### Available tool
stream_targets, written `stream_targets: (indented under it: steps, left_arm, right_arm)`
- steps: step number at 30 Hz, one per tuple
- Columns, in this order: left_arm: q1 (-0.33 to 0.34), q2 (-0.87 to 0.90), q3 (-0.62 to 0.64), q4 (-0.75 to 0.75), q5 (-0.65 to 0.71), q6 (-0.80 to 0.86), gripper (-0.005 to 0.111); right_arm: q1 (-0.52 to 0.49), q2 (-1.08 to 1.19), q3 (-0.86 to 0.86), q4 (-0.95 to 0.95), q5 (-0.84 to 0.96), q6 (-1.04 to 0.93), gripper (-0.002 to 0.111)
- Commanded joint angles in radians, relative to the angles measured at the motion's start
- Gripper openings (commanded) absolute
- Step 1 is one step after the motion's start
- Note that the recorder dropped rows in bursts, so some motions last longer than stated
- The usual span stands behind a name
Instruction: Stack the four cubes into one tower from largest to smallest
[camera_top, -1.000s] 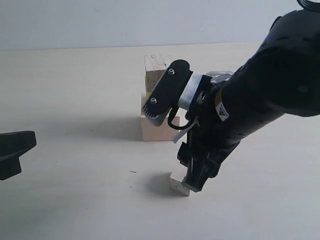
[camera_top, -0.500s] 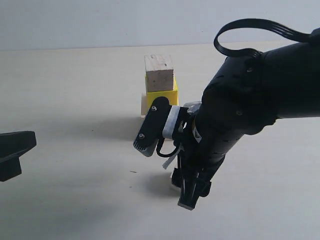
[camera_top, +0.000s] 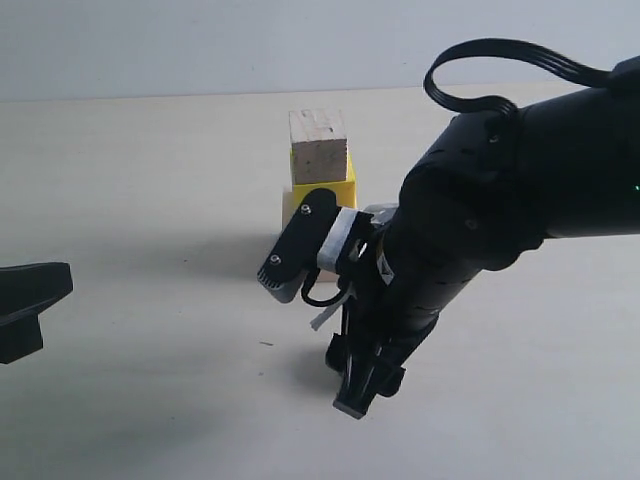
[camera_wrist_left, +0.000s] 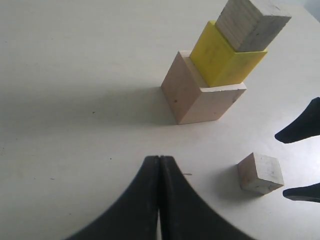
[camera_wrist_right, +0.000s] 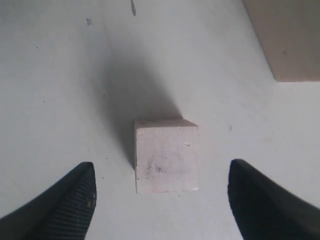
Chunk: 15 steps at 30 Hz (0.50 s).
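Observation:
The tower stands at the back: a large pale wood cube (camera_top: 291, 208), a yellow cube (camera_top: 335, 186) on it, and a small rough wood cube (camera_top: 318, 146) on top. The left wrist view shows that same column, with the large cube (camera_wrist_left: 200, 97), the yellow cube (camera_wrist_left: 220, 57) and the small cube (camera_wrist_left: 252, 22). The second small wood cube (camera_wrist_right: 166, 155) lies alone on the table in front of the tower. My right gripper (camera_top: 355, 395) points down over it, open, one finger (camera_wrist_right: 70, 200) on each side with clear gaps. In the exterior view the arm hides that cube. My left gripper (camera_wrist_left: 160, 160) is shut and empty.
The pale table (camera_top: 150, 200) runs back to a grey wall. The right arm's bulky black body (camera_top: 500, 210) and its cable loop fill the right half of the exterior view. My left gripper (camera_top: 30, 300) rests at the far left edge. A corner of the large cube (camera_wrist_right: 290, 40) is close to the right gripper.
The right arm has dropped and shifted slightly left, bringing its open fingers down around the loose small cube. The arm now hides that cube in the exterior view and uncovers the tower's top.

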<state>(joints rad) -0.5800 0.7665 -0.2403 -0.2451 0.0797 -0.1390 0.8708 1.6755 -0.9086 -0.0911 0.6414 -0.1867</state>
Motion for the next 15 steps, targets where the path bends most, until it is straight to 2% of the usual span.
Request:
stream_targets:
  steps: [1, 15]
  left_arm:
    - [-0.001, -0.005, 0.004, -0.001, 0.000, 0.006, 0.000]
    - [-0.001, -0.005, 0.004, -0.001, 0.002, 0.008, 0.000]
  right_arm:
    - [0.002, 0.004, -0.007, 0.006, -0.020, 0.014, 0.071]
    - [0.002, 0.107, -0.007, -0.001, -0.032, 0.034, 0.071]
